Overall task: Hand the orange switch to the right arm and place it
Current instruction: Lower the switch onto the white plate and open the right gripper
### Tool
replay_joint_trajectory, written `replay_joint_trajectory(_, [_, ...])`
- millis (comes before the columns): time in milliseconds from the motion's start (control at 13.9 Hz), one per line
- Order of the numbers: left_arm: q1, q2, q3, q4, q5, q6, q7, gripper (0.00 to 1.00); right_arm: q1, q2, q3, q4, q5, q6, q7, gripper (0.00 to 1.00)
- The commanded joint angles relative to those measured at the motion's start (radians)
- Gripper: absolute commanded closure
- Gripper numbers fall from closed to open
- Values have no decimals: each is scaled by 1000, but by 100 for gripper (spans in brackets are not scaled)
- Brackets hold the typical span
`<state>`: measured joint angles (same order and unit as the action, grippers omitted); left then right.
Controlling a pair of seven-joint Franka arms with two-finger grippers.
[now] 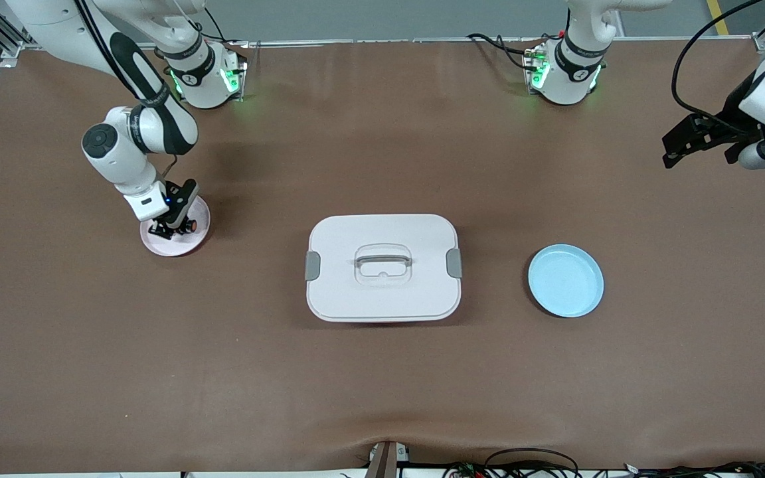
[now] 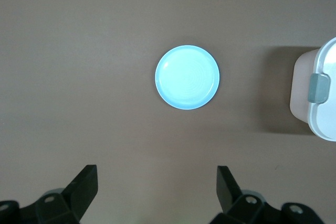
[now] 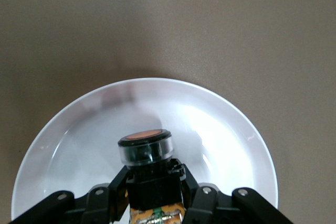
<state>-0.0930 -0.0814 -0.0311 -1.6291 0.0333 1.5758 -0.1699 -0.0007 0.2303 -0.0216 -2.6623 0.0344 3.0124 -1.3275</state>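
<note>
The orange switch (image 1: 189, 226) is a small black part with a round orange end. My right gripper (image 1: 171, 228) is shut on it, low over a pale pink plate (image 1: 200, 214) toward the right arm's end of the table. In the right wrist view the switch (image 3: 145, 149) sits between the gripper's (image 3: 152, 184) fingers, orange end outward, over the plate's (image 3: 226, 124) middle. I cannot tell whether it touches the plate. My left gripper (image 1: 678, 147) waits open and empty, high over the left arm's end of the table; it shows in the left wrist view (image 2: 157, 187) too.
A white lidded box (image 1: 382, 267) with grey clips stands at the table's middle, and it shows in the left wrist view (image 2: 315, 98). An empty light blue plate (image 1: 566, 280) lies beside it toward the left arm's end, seen below the left wrist (image 2: 187, 77).
</note>
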Motion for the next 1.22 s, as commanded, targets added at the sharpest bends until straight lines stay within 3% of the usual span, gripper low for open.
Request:
replay_joint_trajectory(0, [1,-14,2,-17,-33,20,24,0,-27,27,17,13,-4,11,17,0])
replay_joint_trajectory(430, [2,-4,3,-18,-46,20,49,0,-53,11,20,13,-4,-13,16,0])
replay_joint_trajectory(1147, [6,-6,3,-17,6,-14,90,0,-47,-172,26,119,1,-462,73,0])
